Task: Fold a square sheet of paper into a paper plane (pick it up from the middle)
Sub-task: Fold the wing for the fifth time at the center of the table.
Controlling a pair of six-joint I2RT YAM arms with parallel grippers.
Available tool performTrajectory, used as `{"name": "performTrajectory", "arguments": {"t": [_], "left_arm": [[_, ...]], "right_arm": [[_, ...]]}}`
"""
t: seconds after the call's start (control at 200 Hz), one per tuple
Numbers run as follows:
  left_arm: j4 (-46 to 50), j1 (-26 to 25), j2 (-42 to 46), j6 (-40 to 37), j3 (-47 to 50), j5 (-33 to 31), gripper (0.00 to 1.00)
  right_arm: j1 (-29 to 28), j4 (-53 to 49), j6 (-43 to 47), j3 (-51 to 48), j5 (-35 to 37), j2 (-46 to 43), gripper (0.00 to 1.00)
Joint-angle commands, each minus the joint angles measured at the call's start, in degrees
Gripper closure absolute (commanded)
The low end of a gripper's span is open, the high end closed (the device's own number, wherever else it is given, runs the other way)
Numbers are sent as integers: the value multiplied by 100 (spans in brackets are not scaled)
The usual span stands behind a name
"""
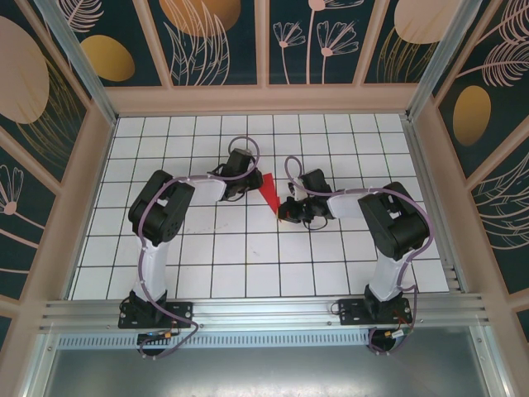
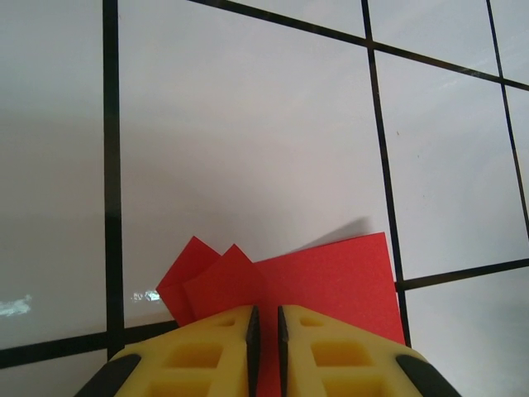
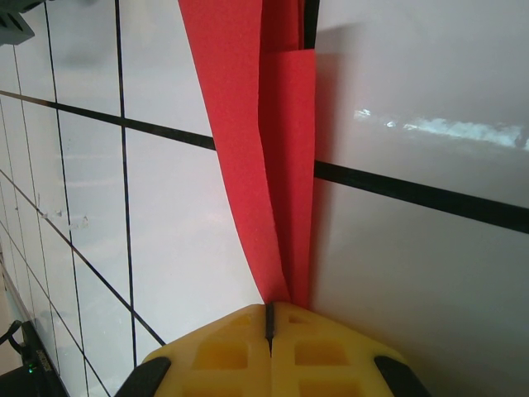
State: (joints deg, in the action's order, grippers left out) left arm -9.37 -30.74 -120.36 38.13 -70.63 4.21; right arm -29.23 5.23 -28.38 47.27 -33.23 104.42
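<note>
**Inspector:** Location of the red paper (image 1: 269, 192)?

**Assessor:** Over the middle of the bench (image 1: 248, 256), part-folded and tapering to a point. The left pincer (image 2: 265, 313) is still part open at its broad, layered end. The right pincer (image 3: 269, 308) is pressed together on the narrow tip.

**Inspector:** Step in hand?

**Assessor:** Judged mid-fold. Layers are creased, but the dart is not yet finished.

**Inspector:** Next move?

**Assessor:** Probably one pincer must release and re-grip a flap while the other anchors. The thin paper could slip or tear if both pull.
</note>
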Motion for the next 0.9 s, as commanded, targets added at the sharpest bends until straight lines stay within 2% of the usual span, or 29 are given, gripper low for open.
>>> {"name": "performTrajectory", "arguments": {"t": [0.0,0.255,0.37,0.475,0.555,0.65,0.786,0.896], "left_arm": [[290,206,-250,-226,-217,-506,81],[356,466,-221,-391,-250,-729,80],[443,604,51,-489,-267,-901,74],[594,674,373,-575,-293,-1122,66],[687,675,686,-640,-227,-1151,61],[757,662,1068,-614,-24,-986,52],[893,511,1569,-605,304,-931,40],[1183,184,1867,-507,411,-1189,32]], "right_arm": [[-12,-1021,157,-394,432,357,100],[-11,-970,107,-355,422,279,100],[-12,-893,39,-201,397,103,100],[-29,-754,-44,48,350,-178,95],[-47,-618,-133,227,416,-535,87],[-56,-432,-265,320,707,-1094,68],[-3,-518,-382,221,1773,-1893,44],[228,-744,-486,38,2600,-2296,34]]}}
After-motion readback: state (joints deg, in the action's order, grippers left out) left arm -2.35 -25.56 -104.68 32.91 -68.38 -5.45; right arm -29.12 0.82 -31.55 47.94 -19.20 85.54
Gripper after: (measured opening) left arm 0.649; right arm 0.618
